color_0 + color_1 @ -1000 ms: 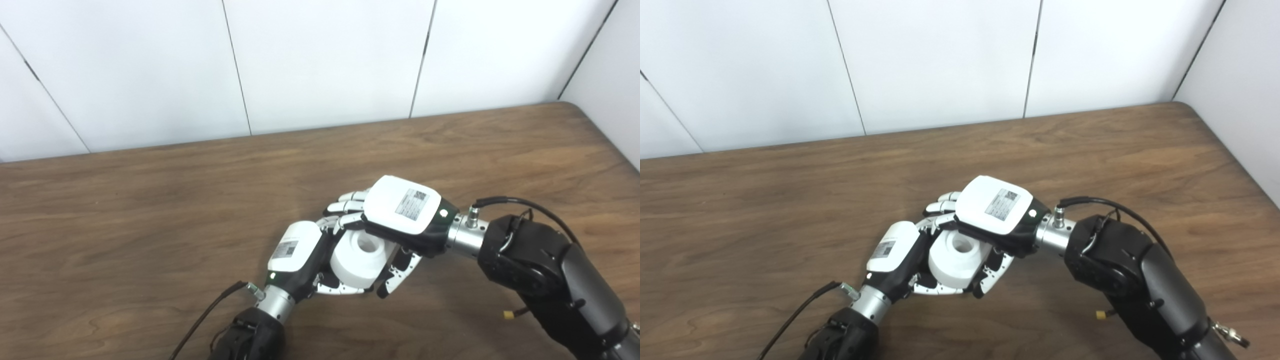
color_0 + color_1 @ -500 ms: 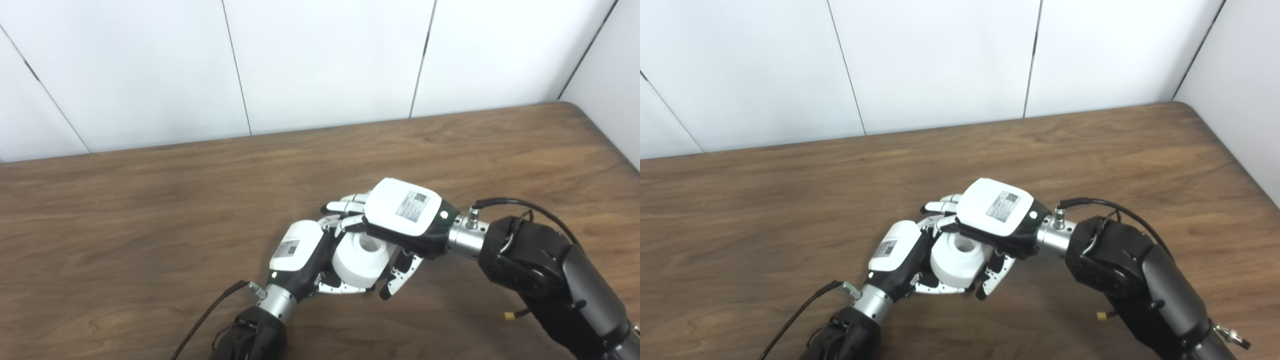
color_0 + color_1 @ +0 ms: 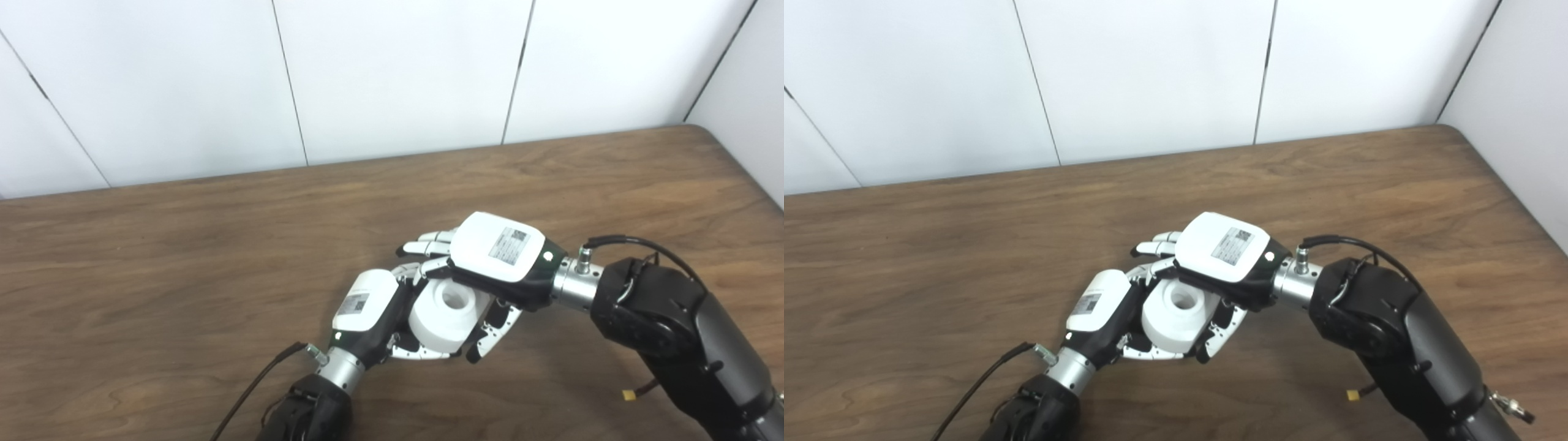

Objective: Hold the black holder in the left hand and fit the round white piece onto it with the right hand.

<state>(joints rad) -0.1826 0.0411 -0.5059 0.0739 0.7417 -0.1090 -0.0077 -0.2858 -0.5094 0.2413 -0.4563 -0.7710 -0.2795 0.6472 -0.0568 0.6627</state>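
Left eye view gives you the clearest look: the round white piece (image 3: 450, 312) sits low over the wooden surface (image 3: 184, 257), near its front edge, cradled between both hands. Your left hand (image 3: 367, 312) is just to the left of the white piece, with its fingers (image 3: 416, 354) curled under and around the piece's lower side, so it is grasping something there. You cannot make out a black holder; whatever lies under or behind the white piece is hidden by the hand and the piece, so you cannot tell if the holder is in that grip or not. Your right hand (image 3: 496, 260) lies over the right and upper side of the white piece, its fingers (image 3: 429, 248) reaching past the far rim and its thumb hanging down on the near right side, loosely closed on the piece.

As a judgement, you are late in the task: the piece is already brought to the left hand and appears to be resting in that hand's grip. What remains is to let go with the right hand.
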